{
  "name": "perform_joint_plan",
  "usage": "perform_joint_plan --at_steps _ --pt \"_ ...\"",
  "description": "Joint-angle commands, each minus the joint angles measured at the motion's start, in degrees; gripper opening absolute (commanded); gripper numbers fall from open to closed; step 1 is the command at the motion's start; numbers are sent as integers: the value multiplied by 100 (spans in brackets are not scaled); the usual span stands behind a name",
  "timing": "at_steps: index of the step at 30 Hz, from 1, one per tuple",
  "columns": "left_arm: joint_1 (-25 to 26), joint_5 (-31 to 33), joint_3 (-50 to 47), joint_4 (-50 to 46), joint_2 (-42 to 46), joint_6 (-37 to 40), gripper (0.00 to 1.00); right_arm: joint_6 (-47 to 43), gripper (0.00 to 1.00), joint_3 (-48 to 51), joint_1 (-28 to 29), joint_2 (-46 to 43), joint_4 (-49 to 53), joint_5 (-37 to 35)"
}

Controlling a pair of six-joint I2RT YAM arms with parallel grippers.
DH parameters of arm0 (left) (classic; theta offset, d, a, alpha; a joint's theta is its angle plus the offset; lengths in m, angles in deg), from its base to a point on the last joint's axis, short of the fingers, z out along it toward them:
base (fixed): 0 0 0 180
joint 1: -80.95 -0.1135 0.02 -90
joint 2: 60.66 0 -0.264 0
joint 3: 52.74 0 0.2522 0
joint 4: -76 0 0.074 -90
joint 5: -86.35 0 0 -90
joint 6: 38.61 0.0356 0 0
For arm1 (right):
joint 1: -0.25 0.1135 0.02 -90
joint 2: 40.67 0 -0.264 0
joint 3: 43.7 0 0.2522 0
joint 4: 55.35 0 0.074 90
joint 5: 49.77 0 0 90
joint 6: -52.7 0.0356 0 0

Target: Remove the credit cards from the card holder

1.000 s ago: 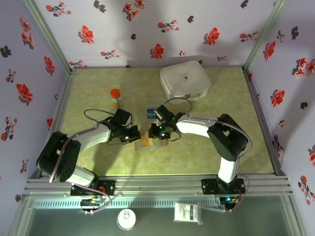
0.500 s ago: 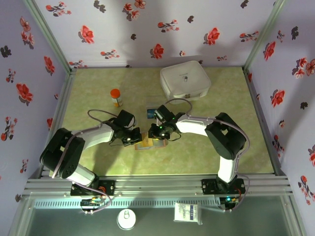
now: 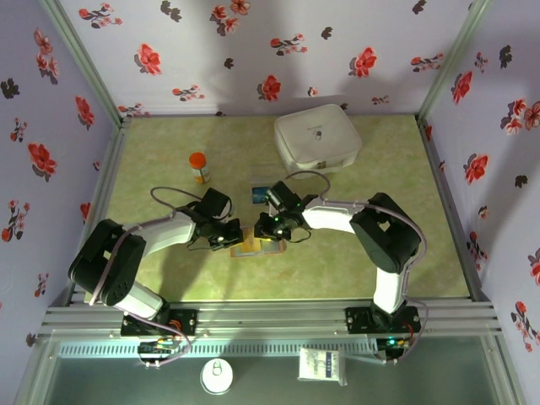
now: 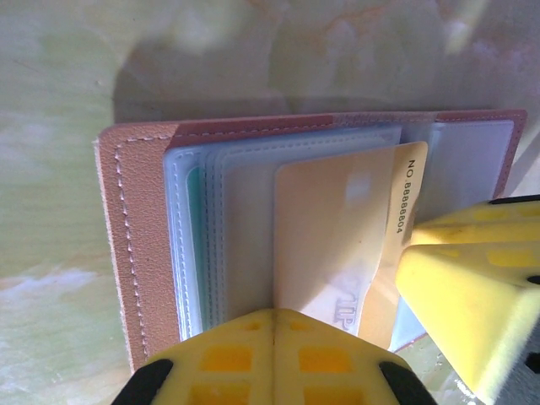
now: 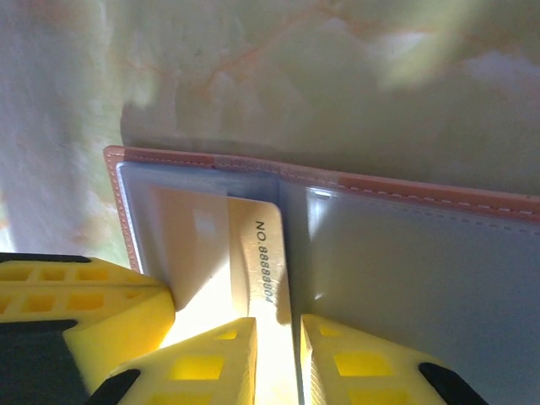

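Observation:
The card holder (image 3: 253, 245) lies open on the table, its tan leather edge (image 4: 126, 253) and clear sleeves facing up. A cream-yellow credit card (image 4: 337, 236) printed with a number sticks partway out of a sleeve. A teal card edge (image 4: 193, 245) shows in a sleeve further left. My left gripper (image 4: 274, 325) is shut, its tips pressed onto the sleeves at the card's edge. My right gripper (image 5: 278, 354) stands over the same yellow card (image 5: 257, 253), jaws a narrow gap apart with the card's numbered strip showing between them. A blue card (image 3: 259, 193) lies on the table beyond the holder.
A white rounded case (image 3: 317, 140) sits at the back right. An orange-capped bottle (image 3: 198, 166) stands at the back left. The two grippers (image 3: 249, 232) nearly meet over the holder. Flowered walls close in three sides.
The left arm has shifted slightly right and settled at the holder. The right gripper's jaws have narrowed a little. The holder has barely moved.

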Motion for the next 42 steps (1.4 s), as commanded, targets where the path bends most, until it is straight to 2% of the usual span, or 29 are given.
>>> perform_joint_plan --at_steps 1,11,22,31,42 --pt "17 278 -6 -343 -157 121 0 50 22 88 -48 147 -147 236" --pt "15 276 14 -278 -221 130 0 233 21 276 -107 99 -794 721" --pt "15 319 0 -366 -219 159 0 306 13 518 -253 15 -986 731" --pt "-12 360 -58 -346 -258 159 0 84 10 786 -464 -505 -614 500" --pt "-21 311 88 -296 -45 94 0 -653 5 568 -591 -1212 464 90"
